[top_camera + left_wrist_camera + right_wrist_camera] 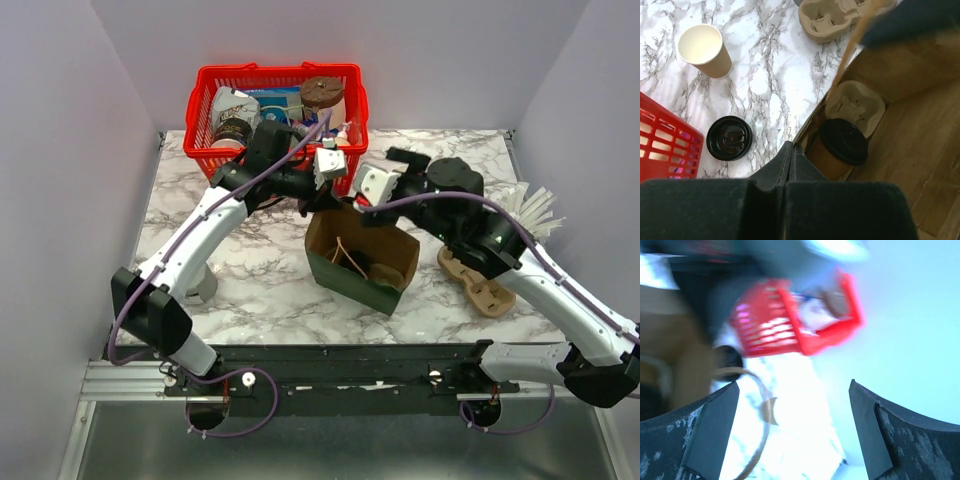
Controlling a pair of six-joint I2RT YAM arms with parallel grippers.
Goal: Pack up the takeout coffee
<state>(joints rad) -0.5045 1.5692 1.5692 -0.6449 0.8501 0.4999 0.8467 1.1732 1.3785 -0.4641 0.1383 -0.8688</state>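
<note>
The takeout coffee cup (702, 50), tan with a white inside and no lid, stands upright on the marble in the left wrist view. A black lid (730, 137) lies flat near it. The open brown paper bag (360, 260) stands mid-table. It holds a pulp carrier (857, 105) with a tan cup under a black lid (842, 145). My left gripper (791, 147) is shut, pinching the bag's back rim (322, 200). My right gripper (792, 430) is open and empty at the bag's back right (352, 205). Its view is blurred, with the bag's handle loop (757, 410) between the fingers.
A red basket (200, 100) with packets and a brown-lidded cup stands at the back; its corner also shows in the left wrist view (665, 145). A second pulp carrier (480, 285) lies right of the bag. White cutlery (530, 210) sits at the right edge.
</note>
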